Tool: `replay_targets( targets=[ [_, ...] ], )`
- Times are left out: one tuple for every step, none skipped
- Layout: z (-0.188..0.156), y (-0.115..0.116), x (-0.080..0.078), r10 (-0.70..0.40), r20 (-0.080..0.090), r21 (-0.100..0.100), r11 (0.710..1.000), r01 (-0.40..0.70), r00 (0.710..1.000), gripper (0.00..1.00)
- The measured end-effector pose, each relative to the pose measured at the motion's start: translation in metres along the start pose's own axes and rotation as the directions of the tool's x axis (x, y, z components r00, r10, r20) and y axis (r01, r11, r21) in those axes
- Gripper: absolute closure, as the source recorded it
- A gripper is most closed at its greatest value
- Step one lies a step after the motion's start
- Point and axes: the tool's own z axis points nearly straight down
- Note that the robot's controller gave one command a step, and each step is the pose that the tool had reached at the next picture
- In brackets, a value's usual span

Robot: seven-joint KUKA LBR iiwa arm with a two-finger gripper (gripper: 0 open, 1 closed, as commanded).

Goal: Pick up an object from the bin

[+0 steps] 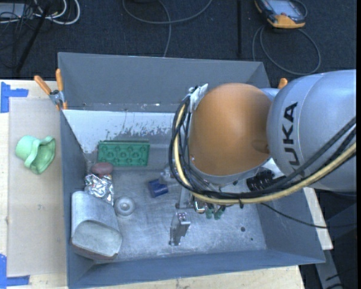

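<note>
Grey arm (316, 131), lettered "UKA", has its end effector (180, 226) at the bin's (162, 62) six o'clock, blue block (158, 188) at its eleven; its opening cannot be told.

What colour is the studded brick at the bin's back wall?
The studded brick is green; camera view.

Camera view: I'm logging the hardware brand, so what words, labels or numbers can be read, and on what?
"UKA": black letters running sideways on the grey rounded arm housing; the word's start is hidden.
Green studded plastic brick and the other bin things: no text can be read.
</note>
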Motion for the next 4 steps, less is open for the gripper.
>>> replay_targets(
  targets=[
    [0.138, -0.073, -0.038, -0.014, 0.002, 0.001, 1.000, 0.014, 1.000, 0.00],
    [0.132, -0.191, -0.077, -0.074, 0.012, 0.003, 0.997, 0.074, 0.997, 0.00],
    [0.098, -0.201, -0.002, 0.260, 0.006, -0.004, 0.966, -0.259, 0.966, 0.00],
    [0.138, -0.251, -0.068, 0.253, 0.012, -0.003, 0.967, -0.253, 0.967, 0.00]
  ],
)
